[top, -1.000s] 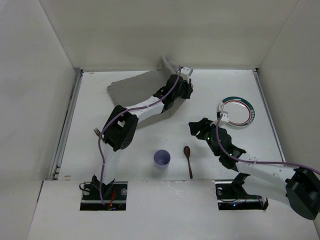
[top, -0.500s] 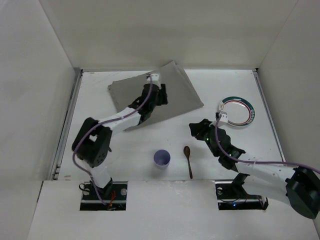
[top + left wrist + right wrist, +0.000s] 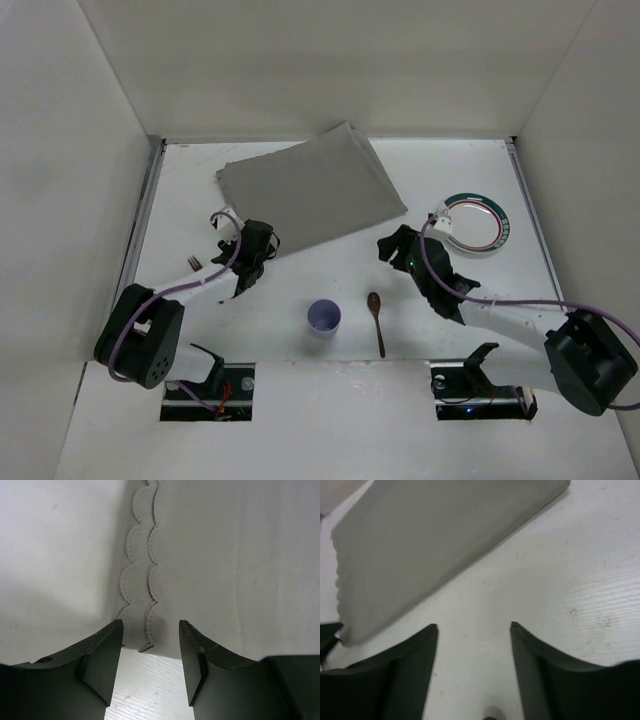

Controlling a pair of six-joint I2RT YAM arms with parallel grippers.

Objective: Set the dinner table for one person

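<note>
White walls [image 3: 70,200] box in the matte worktop [image 3: 460,165], which fills the enclosure floor. Both the left claw [image 3: 150,627] and the right claw [image 3: 474,626] stand half open, empty. The grey cloth placemat [image 3: 310,190] at far middle looks light and limp, probably best pinched at its scalloped corner [image 3: 146,645].

One dinner table [image 3: 290,285] holds one grey mat [image 3: 310,190], one plate [image 3: 478,222], one cup [image 3: 323,318], one spoon [image 3: 377,320], one fork [image 3: 193,263].
</note>
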